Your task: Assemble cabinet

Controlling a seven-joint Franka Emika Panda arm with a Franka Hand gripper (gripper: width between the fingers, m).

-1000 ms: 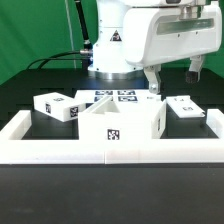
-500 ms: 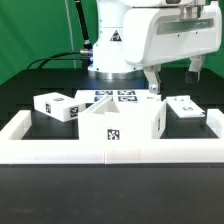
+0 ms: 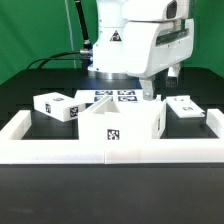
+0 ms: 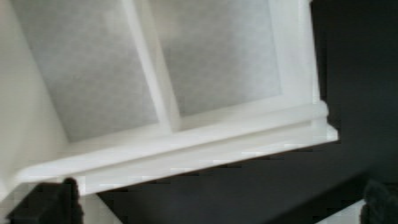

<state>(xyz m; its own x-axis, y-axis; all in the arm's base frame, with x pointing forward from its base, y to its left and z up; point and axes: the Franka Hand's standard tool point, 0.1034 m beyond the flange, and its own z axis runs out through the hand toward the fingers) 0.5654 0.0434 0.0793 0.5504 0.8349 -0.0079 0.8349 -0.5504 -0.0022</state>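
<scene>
The cabinet body, an open-topped white box with a tag on its front, stands in the middle just behind the front rail. A white tagged block lies at the exterior view's left. A flat white tagged panel lies at its right. My gripper hangs open and empty above and behind the body's right end. The wrist view shows the body's inside with a dividing wall. My gripper shows there as two dark fingertips wide apart over dark table, nothing between them.
A low white border rail runs along the front and up both sides. The marker board lies flat behind the cabinet body at the arm's base. Black cables trail at the back left.
The arm's hand has swung toward the exterior view's left and dropped slightly, with the fingers now closer to the cabinet body. The parts have not moved.
</scene>
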